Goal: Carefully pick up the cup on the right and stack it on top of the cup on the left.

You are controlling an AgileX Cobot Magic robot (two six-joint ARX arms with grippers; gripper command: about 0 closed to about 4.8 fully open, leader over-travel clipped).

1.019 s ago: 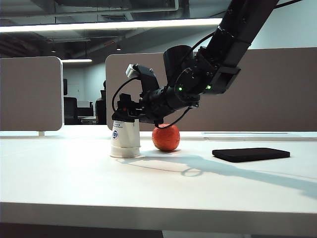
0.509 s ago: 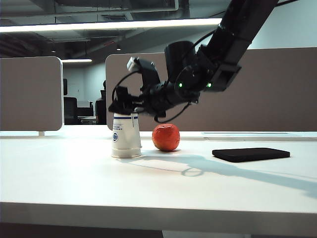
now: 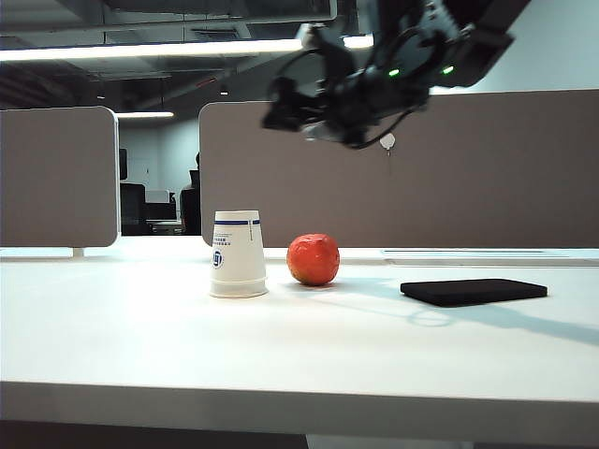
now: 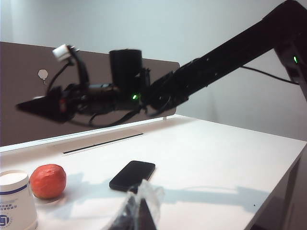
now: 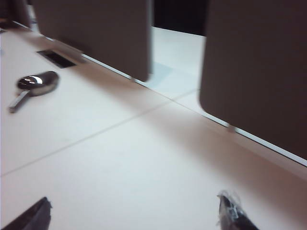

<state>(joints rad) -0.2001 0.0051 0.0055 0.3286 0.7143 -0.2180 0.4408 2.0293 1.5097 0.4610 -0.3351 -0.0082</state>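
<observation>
**Three cameras, one white table**

The exterior view sits low, near the table point(image 3: 299, 346) edge, looking level across it at the grey partitions. The left wrist view looks from close above the tabletop, sharing the cup point(image 4: 14, 199), the red fruit point(image 4: 47, 181) and the phone point(image 4: 132, 175) with it. The right wrist view faces down over bare table toward the partitions.

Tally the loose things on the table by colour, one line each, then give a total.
White: 1, the paper cup stack
Red-orange: 1, the round fruit
Black: 1, the phone
Silver: 1, a metal scoop, seen only in the right wrist view
Total: 4
</observation>
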